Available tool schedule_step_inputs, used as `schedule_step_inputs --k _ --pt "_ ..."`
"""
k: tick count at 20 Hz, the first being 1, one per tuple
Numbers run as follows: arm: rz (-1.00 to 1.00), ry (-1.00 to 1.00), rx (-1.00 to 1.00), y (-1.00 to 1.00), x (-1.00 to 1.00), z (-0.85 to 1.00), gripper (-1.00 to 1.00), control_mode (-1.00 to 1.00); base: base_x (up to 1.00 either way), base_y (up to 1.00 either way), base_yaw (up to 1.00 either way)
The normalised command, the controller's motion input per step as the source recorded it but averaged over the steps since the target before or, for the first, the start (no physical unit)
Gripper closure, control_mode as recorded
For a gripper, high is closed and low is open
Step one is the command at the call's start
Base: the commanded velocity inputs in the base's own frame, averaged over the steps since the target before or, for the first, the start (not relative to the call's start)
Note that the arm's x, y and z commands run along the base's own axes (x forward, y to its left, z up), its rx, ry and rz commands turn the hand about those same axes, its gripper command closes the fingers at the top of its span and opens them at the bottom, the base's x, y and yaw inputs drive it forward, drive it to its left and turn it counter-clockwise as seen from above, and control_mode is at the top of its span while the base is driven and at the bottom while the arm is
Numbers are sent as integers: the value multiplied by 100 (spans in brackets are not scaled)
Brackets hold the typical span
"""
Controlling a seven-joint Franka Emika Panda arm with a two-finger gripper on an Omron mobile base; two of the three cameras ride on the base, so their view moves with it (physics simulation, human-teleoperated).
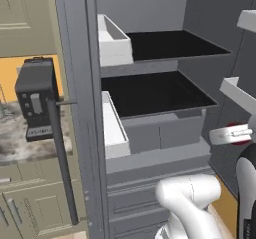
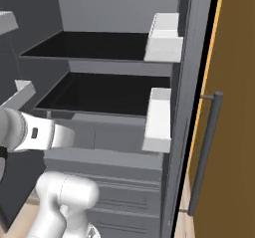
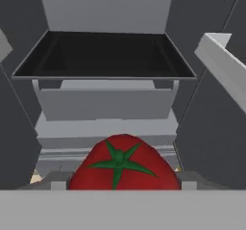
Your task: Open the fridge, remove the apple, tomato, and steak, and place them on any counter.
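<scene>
A: How does the gripper (image 3: 120, 185) stand?

B: In the hand view a red tomato (image 3: 124, 164) with a green star-shaped stem sits right at the bottom, between two small grey finger ends at either side. The jaws are spread wide around it and look closed on its sides, so the tomato is held.

A: And where is the tomato relative to the fridge (image 1: 150, 103)?

B: In front of the open fridge, low down, ahead of its pale drawer and below the dark shelves. In the left base view a bit of red (image 1: 236, 133) shows at the far right, behind the white hand, next to the open door's pale bins.

A: What does the left base view give that the others lack?

B: The counter (image 1: 25, 143), speckled beige and brown, to the left of the fridge, with a dark boxy appliance (image 1: 36, 98) standing on it and beige cabinets (image 1: 30, 208) below. A dark bar handle (image 1: 62, 158) on the opened left door runs in front of them.

A: And the right base view?

B: The other door's edge with its own bar handle (image 2: 204, 152), and white door bins (image 2: 162, 117) seen end on. The arm (image 2: 35, 132) crosses low at the left there; I cannot make out the tomato in that view.

A: The shelves?

B: Two dark shelves (image 3: 103, 56), and nothing can be made out on them.
</scene>
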Motion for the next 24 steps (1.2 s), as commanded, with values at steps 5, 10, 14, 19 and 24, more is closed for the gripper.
schedule_step_inputs --k 5,10,14,19,24 --pt "0 0 0 0 0 0 100 100 -100 0 0" --pt "0 0 0 0 0 0 100 100 -90 39 3" --pt "0 0 0 0 0 0 100 100 -29 100 6" --pt "0 0 0 0 0 0 100 100 0 100 9" --pt "0 0 0 0 0 0 100 100 0 100 8"
